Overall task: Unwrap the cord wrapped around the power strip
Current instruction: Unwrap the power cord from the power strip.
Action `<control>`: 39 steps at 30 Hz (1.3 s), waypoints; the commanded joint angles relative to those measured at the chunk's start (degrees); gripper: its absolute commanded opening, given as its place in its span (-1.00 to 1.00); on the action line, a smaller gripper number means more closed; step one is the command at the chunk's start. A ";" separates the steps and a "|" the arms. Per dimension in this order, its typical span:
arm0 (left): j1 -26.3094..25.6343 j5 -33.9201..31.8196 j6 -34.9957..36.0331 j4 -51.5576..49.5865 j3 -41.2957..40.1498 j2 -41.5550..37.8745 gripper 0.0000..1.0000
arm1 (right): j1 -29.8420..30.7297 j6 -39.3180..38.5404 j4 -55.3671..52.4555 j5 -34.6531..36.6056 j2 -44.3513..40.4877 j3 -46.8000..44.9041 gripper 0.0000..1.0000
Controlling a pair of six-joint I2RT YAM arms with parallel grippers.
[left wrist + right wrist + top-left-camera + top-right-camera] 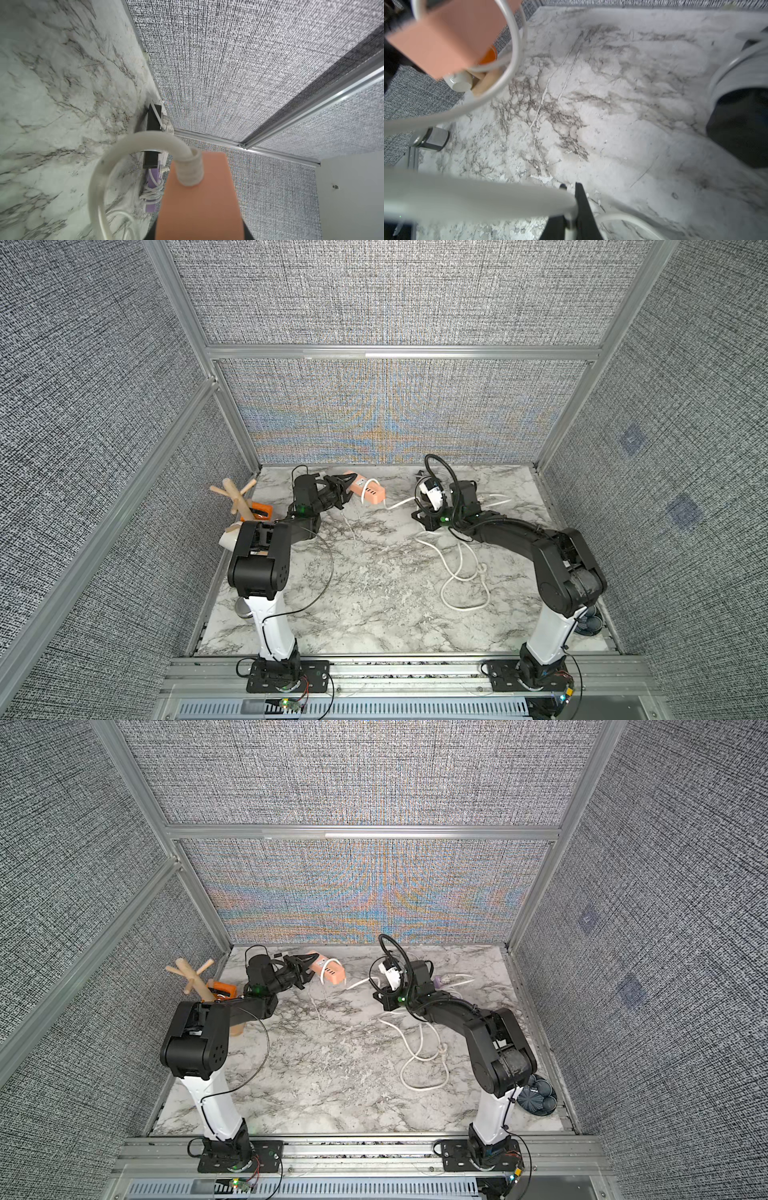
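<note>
A salmon-orange power strip (pixel 368 491) (pixel 330 971) is held off the marble table near the back wall, with my left gripper (pixel 347 486) shut on its end. In the left wrist view the strip (pixel 199 199) fills the space between the dark fingers (pixel 248 233), and its white cord (pixel 145 139) curves out of the end. One loop of cord (pixel 512 62) still passes around the strip (pixel 446 35). From there the cord runs right to my right gripper (pixel 417 502) (pixel 571 187), which is shut on it. The rest of the cord (pixel 461 572) lies in loose loops on the table.
A purple strip with a bundled cord (pixel 152 187) (pixel 442 982) and a black block (pixel 152 120) lie by the back wall. A wooden peg stand (pixel 237 497), an orange object (pixel 259 510) and a white cup (pixel 230 539) crowd the left edge. A dark blue object (pixel 540 1094) sits front right.
</note>
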 commanded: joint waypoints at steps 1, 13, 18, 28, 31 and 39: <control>0.07 2.71 8.61 -3.50 -0.82 -1.02 -0.99 | -1.81 1.61 -0.33 -1.42 -1.65 3.44 -1.00; -1.00 -8.51 8.56 -3.29 3.14 6.26 -0.99 | 4.18 -10.15 -10.59 -7.83 -11.54 1.90 -1.00; -0.99 -10.02 3.83 0.74 7.24 8.99 -0.99 | 6.76 -9.67 -8.86 -8.29 -10.97 -3.75 -1.00; 3.80 -5.54 6.64 -7.15 9.61 4.42 -0.99 | 4.67 2.30 3.93 4.01 -3.86 -13.52 -1.00; 7.29 -4.57 7.75 -8.57 7.77 2.16 -0.99 | 4.49 3.19 3.85 6.46 -2.51 -14.81 -1.00; 8.07 -4.97 3.77 -2.50 5.18 2.76 -0.98 | 4.71 3.80 3.22 5.98 -0.71 -15.19 -1.00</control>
